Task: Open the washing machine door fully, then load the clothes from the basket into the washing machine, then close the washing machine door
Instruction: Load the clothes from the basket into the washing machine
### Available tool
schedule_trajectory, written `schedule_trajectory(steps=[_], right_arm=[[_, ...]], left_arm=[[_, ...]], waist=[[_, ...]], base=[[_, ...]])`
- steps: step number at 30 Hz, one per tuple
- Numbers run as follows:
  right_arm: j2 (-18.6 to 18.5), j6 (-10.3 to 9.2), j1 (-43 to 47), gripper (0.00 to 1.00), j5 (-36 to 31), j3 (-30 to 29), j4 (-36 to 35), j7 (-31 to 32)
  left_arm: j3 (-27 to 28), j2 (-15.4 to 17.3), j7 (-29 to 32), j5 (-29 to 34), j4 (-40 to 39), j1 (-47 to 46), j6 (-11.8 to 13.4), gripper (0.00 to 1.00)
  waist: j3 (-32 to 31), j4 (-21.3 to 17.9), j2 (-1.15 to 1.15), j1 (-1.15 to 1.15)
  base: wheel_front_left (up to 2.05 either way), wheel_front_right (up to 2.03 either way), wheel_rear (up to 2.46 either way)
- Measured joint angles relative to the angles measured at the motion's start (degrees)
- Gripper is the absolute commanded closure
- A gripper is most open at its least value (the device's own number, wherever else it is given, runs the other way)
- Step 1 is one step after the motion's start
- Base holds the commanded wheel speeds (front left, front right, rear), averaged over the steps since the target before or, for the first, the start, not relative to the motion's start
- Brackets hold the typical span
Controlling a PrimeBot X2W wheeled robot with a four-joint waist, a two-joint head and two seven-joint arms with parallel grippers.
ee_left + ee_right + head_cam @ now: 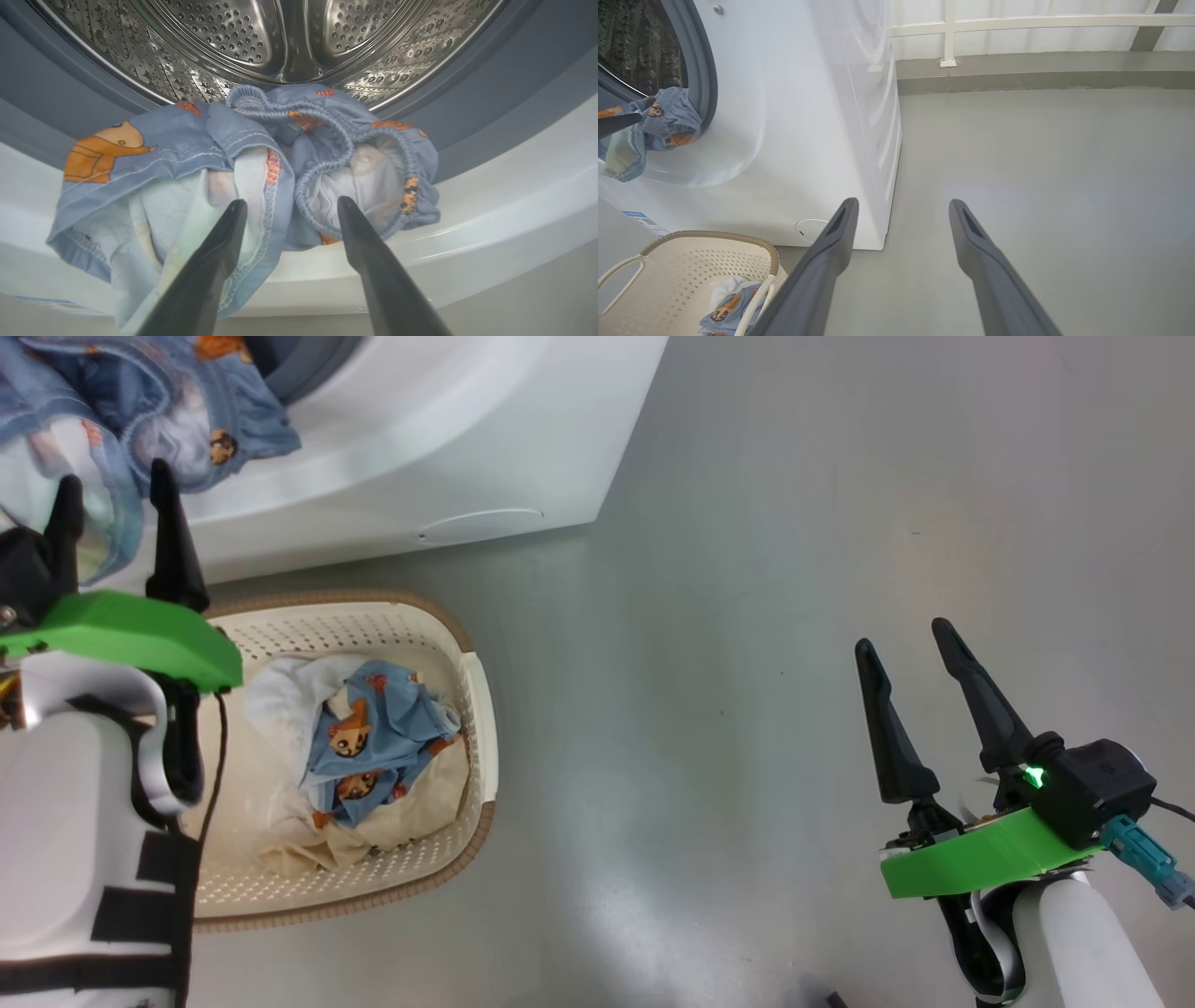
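Head view first. The left gripper [114, 476], two long dark fingers on a green mount, is up at the mouth of the big white boxy washing machine [420, 448], fingers spread wide and holding nothing. Just past its tips, a light blue garment [187, 401] with orange-brown animal prints spills over the lip of the opening. Below, the small cream perforated plastic basket [481, 709] with its brown rim sits just beside the machine's front. There are clothes [373, 747] in it: another blue printed piece on top of white and cream ones. The right gripper [902, 637] hangs well apart over the bare grey floor [794, 569], spread and empty too.

Left wrist view now. The shiny perforated steel drum [233, 37] gapes ahead, so the washing machine door is judged swung clear. But look at that blue garment: only its top edge reaches the drum. Most of it lies across the grey rubber gasket [490, 84] and droops down the white front. Whether the fingers touch the cloth, I can't tell.

Right wrist view. Same garment dangling from the opening, basket at lower left, a small blue label sticker [644, 221] low on the machine, a white railing [1017, 21] behind.

So the door step is done and loading is part-way. What's left is to push that hanging piece in, fetch the rest and shut the door. That overhang would foul the seal, I reckon.
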Motion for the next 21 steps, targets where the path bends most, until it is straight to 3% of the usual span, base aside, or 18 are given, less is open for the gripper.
schedule_trajectory(steps=[21], right_arm=[[0.2,0.00,-1.2,0.00,-0.1,1.2,-0.1,0.0]], left_arm=[[-0.2,0.5,-4.3,-0.4,9.7,-7.9,0.1,0.00]], waist=[[3.6,-1.0,0.00,0.00]], base=[[0.00,0.00,0.00]])
